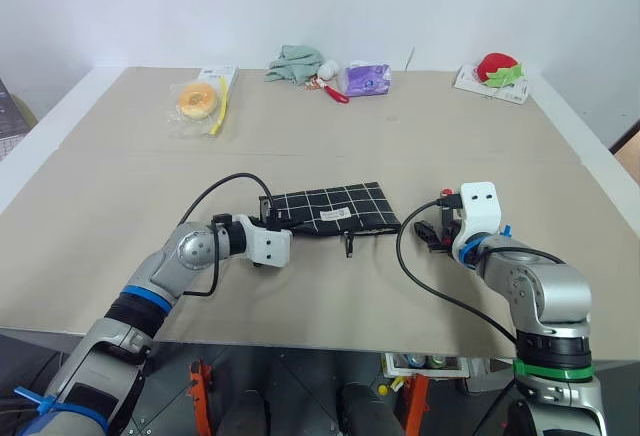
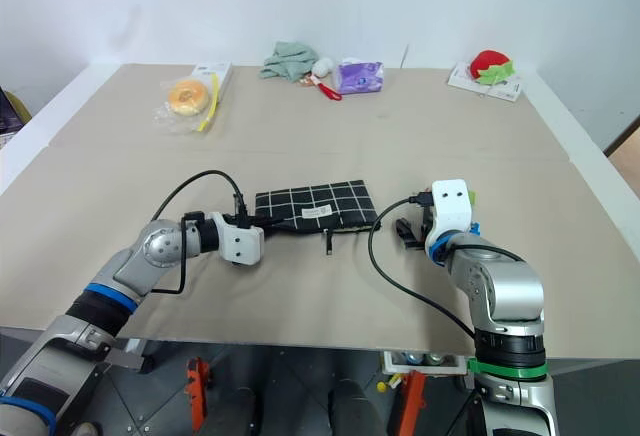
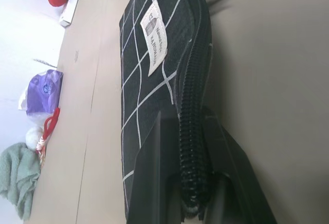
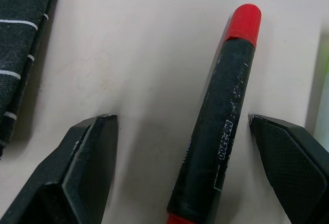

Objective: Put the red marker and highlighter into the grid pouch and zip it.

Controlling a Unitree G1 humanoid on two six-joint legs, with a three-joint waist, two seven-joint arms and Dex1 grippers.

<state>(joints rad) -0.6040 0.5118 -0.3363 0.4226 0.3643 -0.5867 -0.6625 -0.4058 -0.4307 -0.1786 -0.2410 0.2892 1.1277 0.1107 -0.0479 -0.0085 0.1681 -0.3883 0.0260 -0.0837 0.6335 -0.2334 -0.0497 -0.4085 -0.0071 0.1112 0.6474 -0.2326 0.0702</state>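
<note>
The grid pouch (image 1: 335,206) lies flat at mid-table, black with white lines and a white label (image 3: 154,36). My left gripper (image 3: 187,124) is shut on the pouch's left end, its fingers pinching the black zipper ridge (image 3: 191,80). The pull cord (image 1: 349,246) hangs off the pouch's near edge. To the pouch's right, my right gripper (image 4: 180,118) stands open low over the table. The red marker (image 4: 226,106), a black barrel with red cap, lies on the table between its fingers, nearer one of them and untouched. A pale green strip beside that finger looks like the highlighter (image 4: 323,80).
Along the far edge lie a bagged donut (image 1: 198,101), a green cloth (image 1: 293,64), a red-handled item (image 1: 335,93), a purple packet (image 1: 366,79) and a strawberry plush (image 1: 497,68). The table's near edge (image 1: 330,341) runs just below both arms.
</note>
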